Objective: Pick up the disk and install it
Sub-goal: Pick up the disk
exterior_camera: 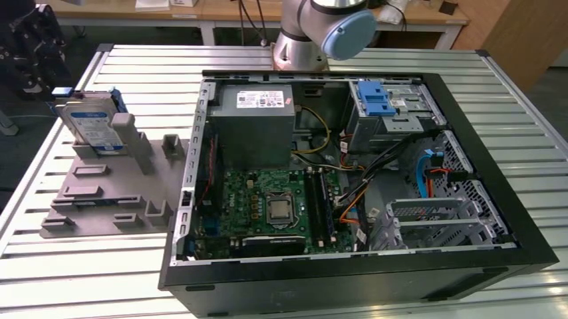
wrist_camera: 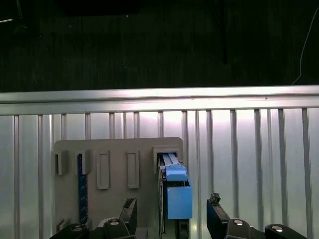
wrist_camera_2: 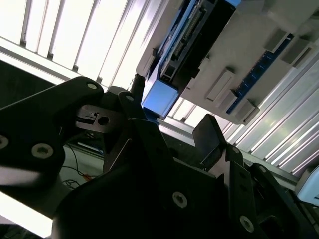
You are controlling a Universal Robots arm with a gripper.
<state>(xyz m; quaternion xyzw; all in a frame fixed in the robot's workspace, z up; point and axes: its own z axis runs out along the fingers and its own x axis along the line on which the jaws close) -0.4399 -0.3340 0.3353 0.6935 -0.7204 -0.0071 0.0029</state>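
Note:
The disk (exterior_camera: 93,126) stands upright on edge in a slot of the grey holder (exterior_camera: 98,193), on the table at the exterior view's left. It is silver with a white-and-blue label and a blue carrier frame. My gripper (exterior_camera: 37,73) hangs dark just beyond it, at the far left, apart from the disk. In the first wrist view the disk's blue frame (wrist_camera: 178,199) lies between my two fingertips (wrist_camera: 215,206), and the gripper (wrist_camera: 172,209) is open and holds nothing. The second wrist view shows the disk (wrist_camera_2: 192,35) further out past the open gripper (wrist_camera_2: 172,112).
An open black computer case (exterior_camera: 355,276) takes up the table's middle and right. It holds a grey power-supply box (exterior_camera: 257,126), a blue latch on a silver cage (exterior_camera: 377,100), a motherboard (exterior_camera: 266,209) and cables. The slatted metal table (exterior_camera: 89,279) ends close to the left of the holder.

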